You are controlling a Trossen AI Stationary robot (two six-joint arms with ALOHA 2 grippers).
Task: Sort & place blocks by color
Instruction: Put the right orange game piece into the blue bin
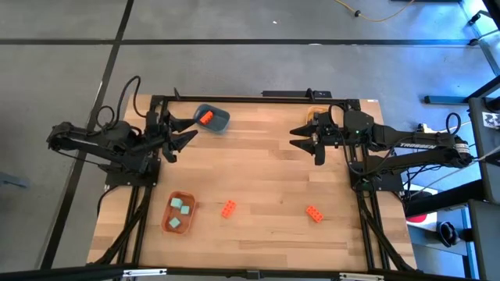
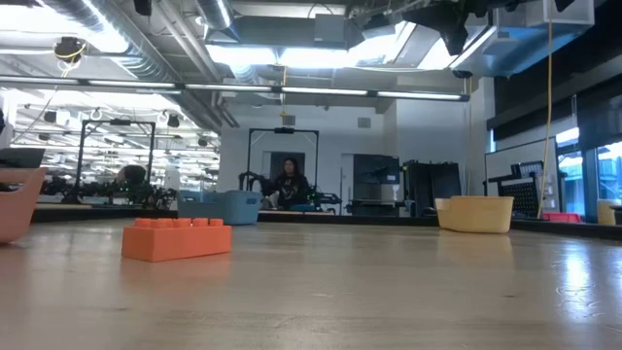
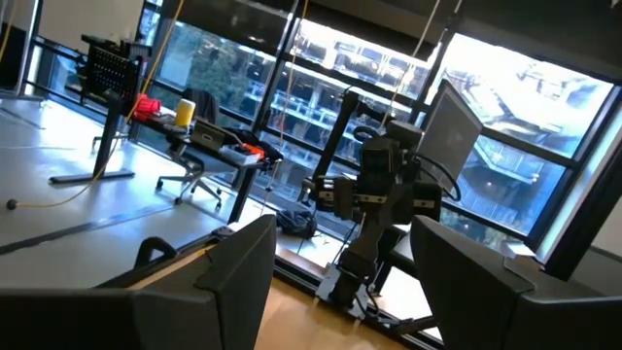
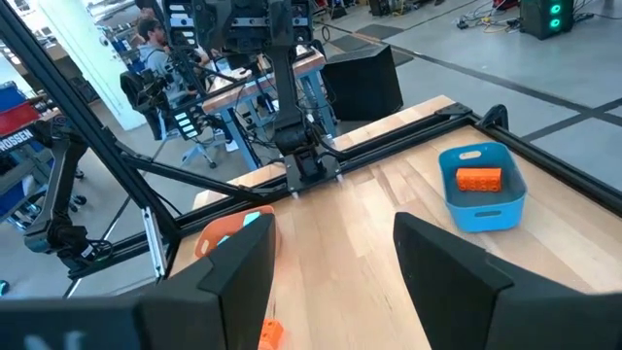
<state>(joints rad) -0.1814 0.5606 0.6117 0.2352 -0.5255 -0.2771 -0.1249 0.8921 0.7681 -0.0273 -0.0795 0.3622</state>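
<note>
Left gripper [image 1: 181, 134]: raised at the table's far left, just beside the blue bowl [image 1: 212, 119]; jaws spread wide, holding nothing; its wrist view looks level across at the other arm, not down at the wood.

Right gripper [image 1: 305, 138]: raised at the far right, near the yellow bowl [image 1: 314, 115], which is mostly hidden behind the arm; jaws apart, holding nothing.

Blue bowl: far edge, left of centre; one orange brick [image 1: 206, 118] lies inside, plain in the right wrist view.

Orange bowl [image 1: 168, 225]: near left; three teal bricks [image 1: 181, 204] rest in it.

Loose bricks: two orange ones on bare wood near the front edge; one brick [image 1: 227, 208] just right of the orange bowl, the other brick [image 1: 314, 213] well apart toward the right; the low view shows one close up, flat and studs up.

Purple bricks: none to be seen in any view.

Step in hand: between picks, it appears; both arms hang idle over the back of the table while the orange sort is part done.

Next move: likely a reach forward and down to a loose orange brick; the right arm sits nearer the right one, the left arm nearer the other; jaws must straddle a small, low piece squarely, then carry it back to the blue bowl.
</note>
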